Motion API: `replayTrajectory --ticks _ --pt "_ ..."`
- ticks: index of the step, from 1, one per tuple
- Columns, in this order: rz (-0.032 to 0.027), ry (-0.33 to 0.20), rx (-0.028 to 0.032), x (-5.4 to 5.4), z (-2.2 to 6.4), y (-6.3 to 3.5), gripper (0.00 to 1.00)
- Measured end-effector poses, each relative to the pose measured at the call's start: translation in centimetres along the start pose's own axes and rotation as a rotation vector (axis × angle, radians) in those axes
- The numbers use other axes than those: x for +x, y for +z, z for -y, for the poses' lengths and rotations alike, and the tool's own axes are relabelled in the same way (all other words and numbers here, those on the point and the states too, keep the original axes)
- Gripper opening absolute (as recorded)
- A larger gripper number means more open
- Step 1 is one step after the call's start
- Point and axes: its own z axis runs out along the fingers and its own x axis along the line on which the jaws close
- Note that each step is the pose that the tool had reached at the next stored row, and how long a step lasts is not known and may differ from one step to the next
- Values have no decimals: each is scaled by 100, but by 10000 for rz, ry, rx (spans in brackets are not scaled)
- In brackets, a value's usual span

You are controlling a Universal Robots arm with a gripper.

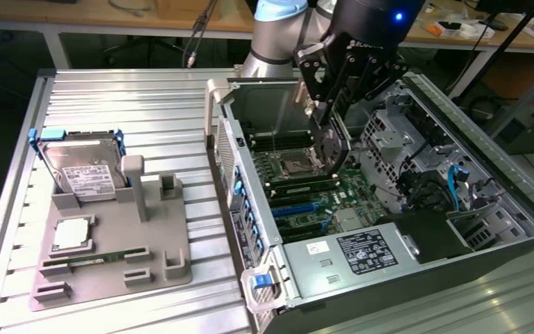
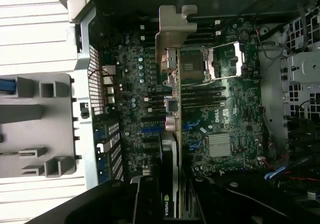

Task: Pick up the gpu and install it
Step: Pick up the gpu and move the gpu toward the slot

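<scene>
The gpu (image 1: pixel 329 149) hangs on edge inside the open computer case (image 1: pixel 489 174), with my gripper (image 1: pixel 327 115) shut on its top. It is a thin dark card, held well above the motherboard (image 1: pixel 286 182) near the processor socket. In the wrist view the gpu (image 2: pixel 176 109) shows edge-on, its silvery-beige bracket (image 2: pixel 172 29) at the end away from my gripper (image 2: pixel 172 196). It is over the board beside the socket (image 2: pixel 197 64). The blue expansion slots (image 2: pixel 150 130) lie below the card and show on both sides of it.
A grey parts fixture (image 1: pixel 156 209) on the exterior view's left holds a hard drive (image 1: pixel 81 170), a processor (image 1: pixel 70 233) and a memory stick (image 1: pixel 95 257). The power supply (image 1: pixel 364 250), the drive cage (image 1: pixel 392 136) and loose cables (image 1: pixel 457 188) crowd the case interior.
</scene>
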Motion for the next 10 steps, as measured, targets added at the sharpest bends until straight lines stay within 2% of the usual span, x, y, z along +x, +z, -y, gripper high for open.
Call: replayTrajectory --ticks 10 --pt "0 0 0 -122 -10 4 27"
